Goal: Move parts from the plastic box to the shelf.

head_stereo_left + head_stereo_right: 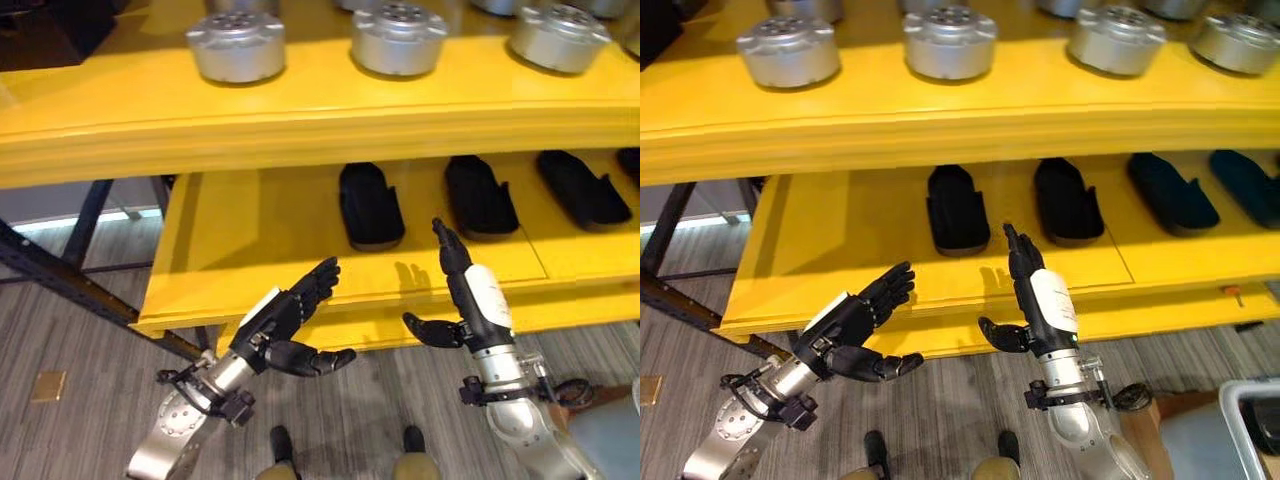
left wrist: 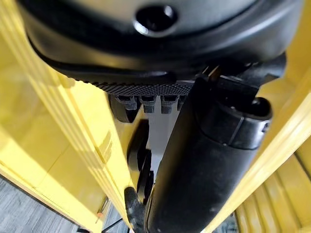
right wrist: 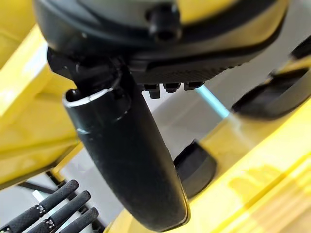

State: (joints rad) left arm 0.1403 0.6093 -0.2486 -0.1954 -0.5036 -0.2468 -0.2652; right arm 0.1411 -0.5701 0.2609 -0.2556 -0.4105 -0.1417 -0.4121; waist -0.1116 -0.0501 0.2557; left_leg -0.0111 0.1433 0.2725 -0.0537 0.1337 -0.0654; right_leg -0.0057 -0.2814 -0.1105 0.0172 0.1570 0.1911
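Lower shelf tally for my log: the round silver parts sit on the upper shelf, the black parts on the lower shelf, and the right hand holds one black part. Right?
Not quite: the right hand is open and holds nothing, as the right eye view shows. The silver parts sit on the upper shelf, the black parts on the lower shelf.

Two head-mounted eye views look down, from slightly offset spots, at the same multi-tier yellow wooden shelf (image 1: 300,120); each wrist view peers along its own dark thumb, very close to that shelf.
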